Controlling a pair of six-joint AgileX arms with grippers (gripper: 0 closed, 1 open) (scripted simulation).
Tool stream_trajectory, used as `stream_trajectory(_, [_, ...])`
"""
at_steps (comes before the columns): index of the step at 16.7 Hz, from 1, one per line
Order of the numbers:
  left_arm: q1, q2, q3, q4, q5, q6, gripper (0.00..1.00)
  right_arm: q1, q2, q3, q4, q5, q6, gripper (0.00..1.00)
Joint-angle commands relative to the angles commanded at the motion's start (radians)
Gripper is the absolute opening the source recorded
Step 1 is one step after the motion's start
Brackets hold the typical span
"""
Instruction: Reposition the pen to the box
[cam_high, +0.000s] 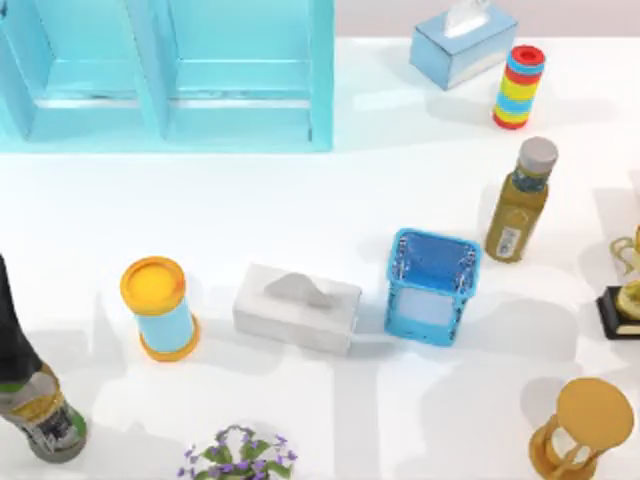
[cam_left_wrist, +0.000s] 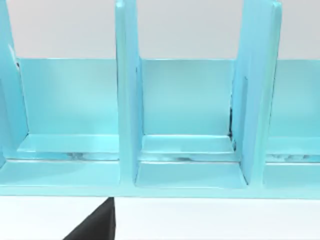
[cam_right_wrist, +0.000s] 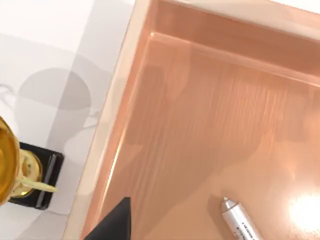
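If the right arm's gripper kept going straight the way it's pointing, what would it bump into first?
Probably the bare wooden floor of the box. In the right wrist view the right gripper's dark fingertip points down into it, with the pen lying off to one side. Depth is hard to judge.

White table (cam_high: 300, 200) w/ lots on it. Far left: light-blue shelf unit (cam_high: 170, 70). Far right: blue tissue box (cam_high: 462, 42), striped stacked rings (cam_high: 519, 87) beside it. Right: olive bottle (cam_high: 520, 200), gold trophy on black base (cam_high: 625, 295), wooden hourglass (cam_high: 585, 425). Centre: blue basket (cam_high: 432, 286), white tissue box (cam_high: 297, 307), yellow-lidded can (cam_high: 160, 307). Near left: dark bottle (cam_high: 35, 400); near edge: purple flowers (cam_high: 238, 455). Wooden box (cam_right_wrist: 115, 90) also sits on the table, by the trophy.
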Motion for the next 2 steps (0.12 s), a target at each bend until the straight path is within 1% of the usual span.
stream_trajectory(2, [0.000, 0.000, 0.000, 0.000, 0.000, 0.000, 1.00, 0.000, 0.000, 0.000, 0.000, 0.000, 0.000, 1.00])
